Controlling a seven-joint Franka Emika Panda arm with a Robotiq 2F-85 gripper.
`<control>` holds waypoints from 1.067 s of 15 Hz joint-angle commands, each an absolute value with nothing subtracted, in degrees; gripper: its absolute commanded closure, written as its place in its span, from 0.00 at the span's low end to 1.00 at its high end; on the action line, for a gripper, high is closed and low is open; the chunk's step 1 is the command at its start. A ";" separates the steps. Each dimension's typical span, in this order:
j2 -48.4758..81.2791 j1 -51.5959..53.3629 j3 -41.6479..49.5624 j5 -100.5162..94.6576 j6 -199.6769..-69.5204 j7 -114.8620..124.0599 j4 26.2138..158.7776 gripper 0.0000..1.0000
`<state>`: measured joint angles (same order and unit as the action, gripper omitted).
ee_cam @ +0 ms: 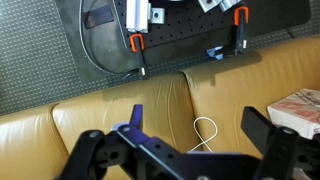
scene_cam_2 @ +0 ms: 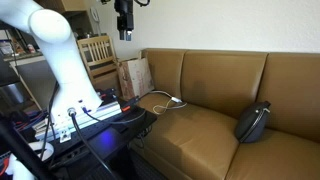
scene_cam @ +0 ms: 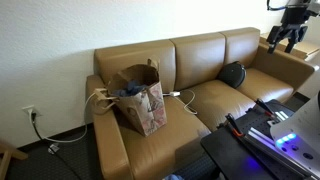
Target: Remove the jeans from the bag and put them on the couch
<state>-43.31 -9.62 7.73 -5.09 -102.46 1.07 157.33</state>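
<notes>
Wrist view: the black gripper (ee_cam: 193, 118) is spread open above the tan-brown leather couch (ee_cam: 95, 125), while in an exterior view the dark blue denim jeans (scene_cam: 130, 92) (soft, floppy, probably weighty) are bunched in the brown floral paper bag (scene_cam: 148, 112), best pinched at a top fold.

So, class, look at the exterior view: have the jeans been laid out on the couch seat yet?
No, the jeans are bunched inside the top of the bag, which stands on the couch.
</notes>
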 commanded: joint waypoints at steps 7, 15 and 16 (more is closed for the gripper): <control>-32.07 -0.70 -3.58 -3.61 -104.40 5.31 151.18 0.00; -15.90 12.16 -13.65 -1.79 -103.88 3.35 133.45 0.00; -19.47 12.19 -13.90 -2.05 -105.44 6.45 137.59 0.00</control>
